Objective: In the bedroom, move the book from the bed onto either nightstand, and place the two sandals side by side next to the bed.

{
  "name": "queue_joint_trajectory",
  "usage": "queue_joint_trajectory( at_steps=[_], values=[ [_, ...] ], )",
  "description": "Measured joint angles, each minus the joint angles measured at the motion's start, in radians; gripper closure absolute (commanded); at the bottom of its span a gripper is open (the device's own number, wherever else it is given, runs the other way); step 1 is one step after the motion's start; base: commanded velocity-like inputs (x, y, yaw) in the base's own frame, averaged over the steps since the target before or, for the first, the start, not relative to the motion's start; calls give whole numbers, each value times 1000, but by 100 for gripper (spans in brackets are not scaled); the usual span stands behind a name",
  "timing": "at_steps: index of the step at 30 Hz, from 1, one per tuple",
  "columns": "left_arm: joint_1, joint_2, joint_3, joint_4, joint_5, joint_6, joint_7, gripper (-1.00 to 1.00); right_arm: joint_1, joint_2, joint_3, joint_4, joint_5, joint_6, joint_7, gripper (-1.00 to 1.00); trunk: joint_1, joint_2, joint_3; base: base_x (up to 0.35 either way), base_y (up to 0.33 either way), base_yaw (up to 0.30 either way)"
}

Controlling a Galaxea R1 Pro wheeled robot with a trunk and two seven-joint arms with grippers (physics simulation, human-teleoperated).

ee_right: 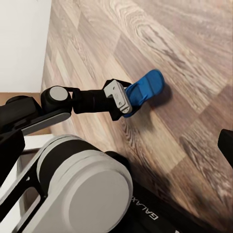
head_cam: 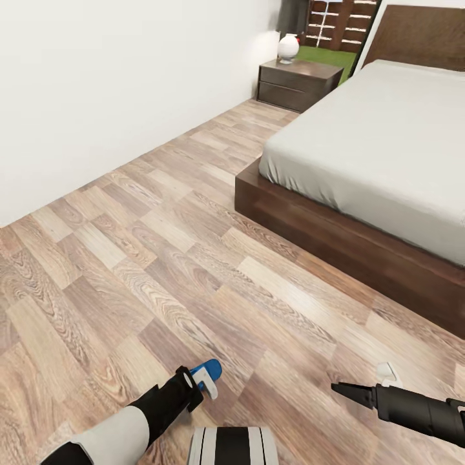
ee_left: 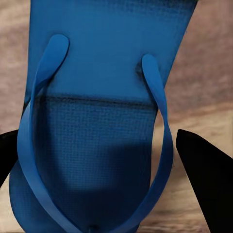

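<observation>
One blue sandal [head_cam: 210, 369] hangs just above the wood floor at the bottom of the head view, with my left gripper [head_cam: 205, 382] shut on it. In the left wrist view the sandal [ee_left: 107, 73] lies strap-side up between the two black fingers [ee_left: 206, 179]. The right wrist view has the same sandal [ee_right: 146, 86] sticking out of the left gripper [ee_right: 127, 101], its shadow on the planks below. My right gripper [head_cam: 337, 388] hovers open and empty low at the right, pointing left. The bed [head_cam: 387, 148] stands at the right. A nightstand [head_cam: 298, 82] sits beyond it. The book and the second sandal are out of view.
A white round lamp [head_cam: 288, 46] stands on the nightstand. A white wall [head_cam: 116, 84] runs along the left. A wide strip of wood floor [head_cam: 181, 245] lies between the wall and the bed's dark frame [head_cam: 310, 226]. A window [head_cam: 336, 26] shows behind the nightstand.
</observation>
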Motion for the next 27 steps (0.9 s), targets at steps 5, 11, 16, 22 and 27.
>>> queue_joint_trajectory(
  at_steps=[5, 11, 16, 22, 27],
  values=[
    [0, 0, 1, 0, 0, -7, 4, 100, 0, -2, -1, 0, 0, 0, -1, -100, -2, 1, 19, 0, 0, 0],
    [0, 0, 1, 0, 0, -10, 7, 100, 0, -2, -2, 1, 1, 0, -2, -100, -5, 3, 43, 0, 0, 0],
    [-1, 1, 1, 0, 0, -11, 8, 100, 0, -2, -2, 1, 1, 0, -2, -100, -7, 4, 62, 0, 0, 0],
    [-12, 6, 2, -1, 0, -12, 7, 100, 0, -4, -3, 2, 1, 0, -2, -100, -10, 5, 85, 0, 0, 0],
    [-32, 8, 7, 1, 5, -11, 2, 100, 0, -4, -3, 2, 1, 0, -2, -100, -12, 6, 105, 0, 0, 0]
  ],
)
